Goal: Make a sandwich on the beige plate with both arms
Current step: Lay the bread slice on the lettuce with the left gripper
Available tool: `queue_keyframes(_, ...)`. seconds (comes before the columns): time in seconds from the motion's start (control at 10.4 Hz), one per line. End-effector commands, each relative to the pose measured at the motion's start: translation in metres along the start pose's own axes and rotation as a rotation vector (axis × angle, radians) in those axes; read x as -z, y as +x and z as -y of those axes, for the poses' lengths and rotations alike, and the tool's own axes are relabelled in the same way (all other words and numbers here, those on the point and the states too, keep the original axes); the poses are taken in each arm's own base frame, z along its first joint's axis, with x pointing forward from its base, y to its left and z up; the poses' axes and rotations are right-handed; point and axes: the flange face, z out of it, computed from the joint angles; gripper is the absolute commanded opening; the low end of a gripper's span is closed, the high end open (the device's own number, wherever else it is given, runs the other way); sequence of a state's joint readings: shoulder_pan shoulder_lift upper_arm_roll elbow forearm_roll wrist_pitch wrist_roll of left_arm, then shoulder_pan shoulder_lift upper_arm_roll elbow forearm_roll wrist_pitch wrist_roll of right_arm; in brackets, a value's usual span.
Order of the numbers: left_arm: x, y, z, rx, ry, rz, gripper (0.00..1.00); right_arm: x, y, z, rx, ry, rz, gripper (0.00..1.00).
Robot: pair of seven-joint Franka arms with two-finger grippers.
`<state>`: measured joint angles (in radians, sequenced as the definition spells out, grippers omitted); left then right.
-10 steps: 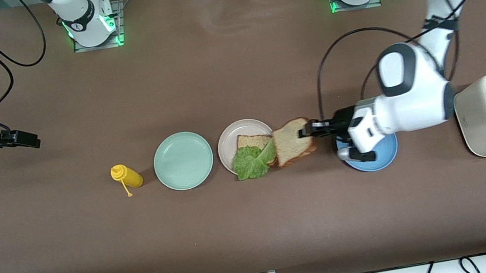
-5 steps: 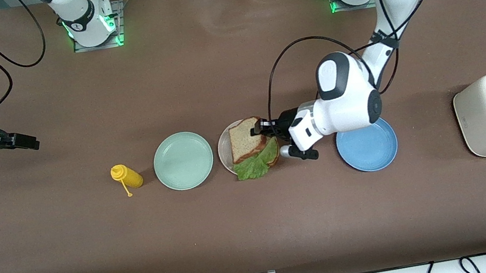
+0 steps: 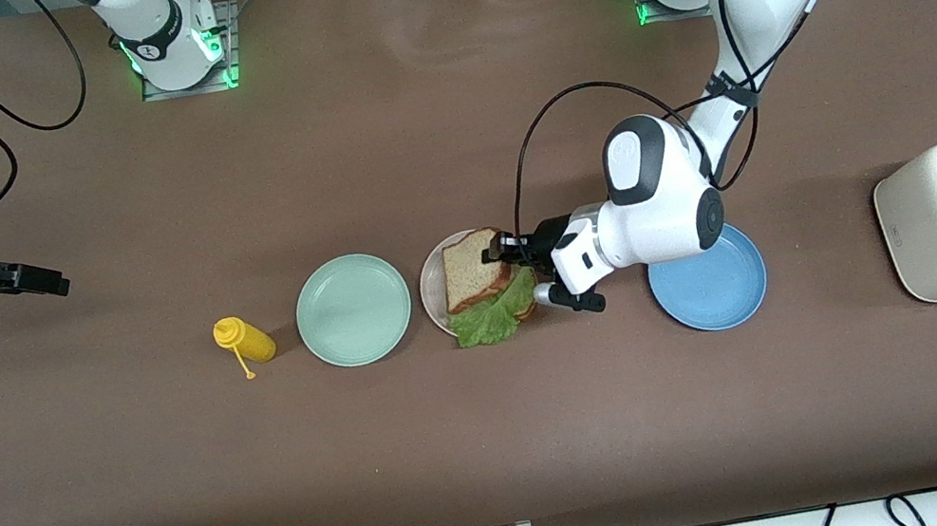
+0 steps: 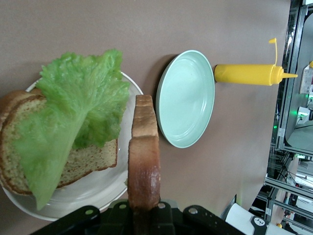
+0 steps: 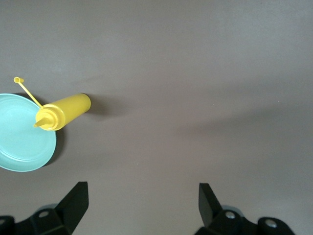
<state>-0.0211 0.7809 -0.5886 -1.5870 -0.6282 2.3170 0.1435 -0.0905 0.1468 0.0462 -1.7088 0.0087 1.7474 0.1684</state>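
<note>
We're watching the left gripper (image 3: 497, 251) hanging over the beige plate (image 3: 436, 280), fingers clamped on the top toast slice (image 4: 144, 155). Under it, the lettuce leaf (image 4: 73, 122) is lying on the bottom slice (image 4: 58, 161) on that plate. The right gripper (image 3: 53, 282) is waiting, fingers spread apart, over bare table toward the right arm's end, near the mustard bottle (image 3: 244, 339).

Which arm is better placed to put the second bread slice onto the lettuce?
Left: the left gripper grips the top slice over the beige plate; the right gripper waits open.
</note>
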Motion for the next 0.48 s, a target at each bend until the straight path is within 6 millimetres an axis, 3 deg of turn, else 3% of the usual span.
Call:
queue_keyframes(0.0,-0.014,0.004,0.001,-0.030,-0.002,0.004,0.00,0.004,0.004,0.003,-0.013,0.022,-0.005,1.00)
queue_keyframes(0.1,-0.024,0.000,-0.001,-0.037,0.014,0.016,0.00,0.004,0.003,0.007,-0.001,0.008,-0.007,1.00)
queue_keyframes(0.38,-0.025,0.002,0.006,-0.037,0.040,0.012,0.03,0.019,-0.004,0.011,0.006,0.008,-0.033,1.00)
